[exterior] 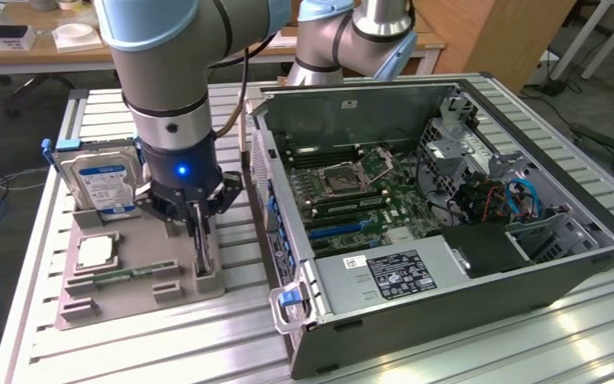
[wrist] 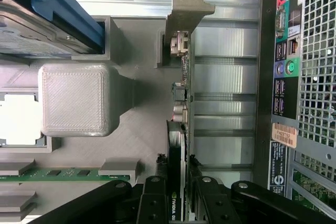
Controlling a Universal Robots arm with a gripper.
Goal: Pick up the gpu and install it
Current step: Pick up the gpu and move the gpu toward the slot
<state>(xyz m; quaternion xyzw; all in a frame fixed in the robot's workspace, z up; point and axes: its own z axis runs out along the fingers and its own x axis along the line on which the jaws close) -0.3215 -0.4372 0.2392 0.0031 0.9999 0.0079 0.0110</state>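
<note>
Exterior view looks down; wrist view (behind claw (wrist: 177, 160)) nearer, sharing tray (exterior: 125, 296).

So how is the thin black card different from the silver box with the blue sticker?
The gpu is black and very slim; the hard drive is silver, thicker, with a blue-white label. The gripper grips the gpu; the hard drive stands untouched. Both stand on edge in the grey holder.

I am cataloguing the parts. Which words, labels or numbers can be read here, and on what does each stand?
"NVIDIA", then cut-off letters: on the gpu edge.
Label on the hard drive: too blurred to read.
Label on the power supply: too small.
Tag on the case: too small.
</note>
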